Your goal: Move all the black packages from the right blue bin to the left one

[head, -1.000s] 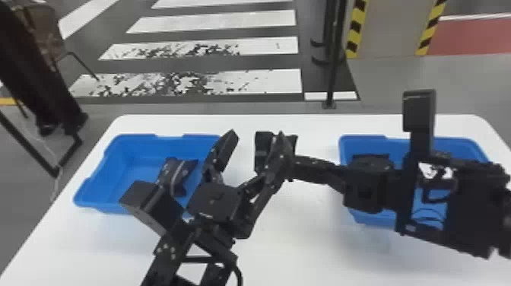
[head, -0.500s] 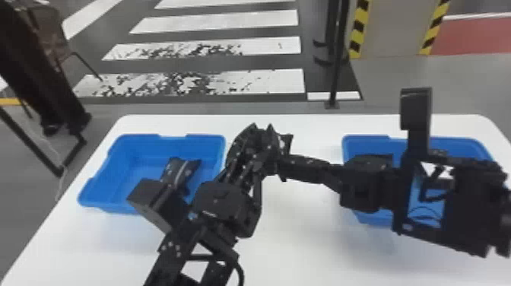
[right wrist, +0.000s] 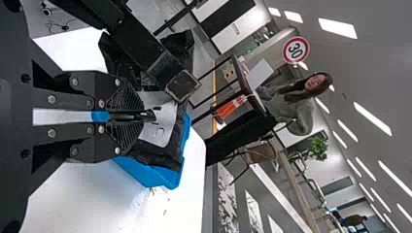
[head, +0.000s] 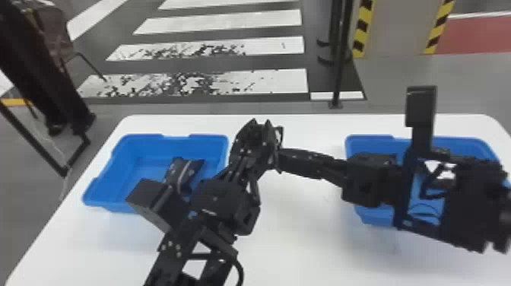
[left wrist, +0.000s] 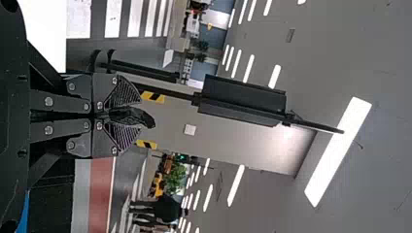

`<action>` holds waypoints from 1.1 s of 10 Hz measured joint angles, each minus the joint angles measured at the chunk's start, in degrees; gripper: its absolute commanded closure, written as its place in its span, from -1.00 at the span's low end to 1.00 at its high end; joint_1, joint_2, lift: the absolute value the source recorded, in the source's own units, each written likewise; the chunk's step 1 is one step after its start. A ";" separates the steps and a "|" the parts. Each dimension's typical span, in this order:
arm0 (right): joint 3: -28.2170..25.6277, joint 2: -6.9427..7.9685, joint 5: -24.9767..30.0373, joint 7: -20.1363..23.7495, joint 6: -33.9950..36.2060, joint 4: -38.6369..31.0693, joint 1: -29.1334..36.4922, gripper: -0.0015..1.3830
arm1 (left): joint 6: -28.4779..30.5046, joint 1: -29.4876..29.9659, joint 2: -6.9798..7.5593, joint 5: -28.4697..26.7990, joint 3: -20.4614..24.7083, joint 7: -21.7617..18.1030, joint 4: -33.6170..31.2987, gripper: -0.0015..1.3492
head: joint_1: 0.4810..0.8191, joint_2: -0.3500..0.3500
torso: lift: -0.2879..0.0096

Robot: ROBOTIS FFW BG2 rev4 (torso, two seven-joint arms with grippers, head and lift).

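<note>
Head view: black crumpled package [head: 185,171] in left blue plastic bin [head: 121,173], by white table's [head: 296,235] left edge. Left gripper [head: 261,127] just beside right gripper [head: 279,150], mid-table.

Left wrist view: left gripper [left wrist: 147,116] pressed together.

Right wrist view: right gripper [right wrist: 149,115] pressed together; can't tell if either pinches anything.

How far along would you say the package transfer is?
One black package already lies in the left bin. The left gripper pinches black material, probably a package not yet placed. The right arm hides much of the right bin, so any remainder is unclear.
</note>
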 measured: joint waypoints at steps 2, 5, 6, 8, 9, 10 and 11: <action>-0.70 0.00 -0.54 1.61 -1.41 1.67 0.80 -0.84 | -2.23 -1.42 -0.96 -2.95 3.95 0.96 4.91 0.79 | 0.27 0.54 | -0.28; -3.78 0.00 -0.36 2.47 -1.77 1.70 3.19 -0.75 | -5.84 -5.80 -3.46 -12.64 15.25 2.75 14.72 0.79 | 0.27 0.78 | -0.28; -4.41 0.00 -0.28 2.57 -1.80 1.53 3.62 -0.75 | -5.73 -7.23 -3.97 -16.48 18.87 3.17 17.05 0.79 | 0.27 0.84 | -0.28; -4.96 -0.13 0.73 3.04 -2.69 1.39 4.18 -0.75 | -5.52 -10.00 -4.69 -22.08 24.34 4.98 22.46 0.00 | 0.27 1.00 | -0.28; -5.05 -0.22 1.99 4.16 -4.85 1.39 4.43 -0.75 | -5.60 -10.57 -4.69 -20.59 25.02 5.51 24.01 -0.75 | 0.26 1.00 | -0.28; -5.45 -0.26 4.28 5.17 -7.57 1.53 4.63 -0.75 | -6.64 -10.55 -4.69 -18.00 25.16 5.53 24.43 -0.91 | 0.22 1.00 | -0.28; -6.01 -0.24 5.86 5.86 -10.36 2.85 4.76 -0.75 | -8.64 -10.19 -4.76 -15.56 24.60 5.50 24.45 -0.76 | 0.18 0.97 | -0.28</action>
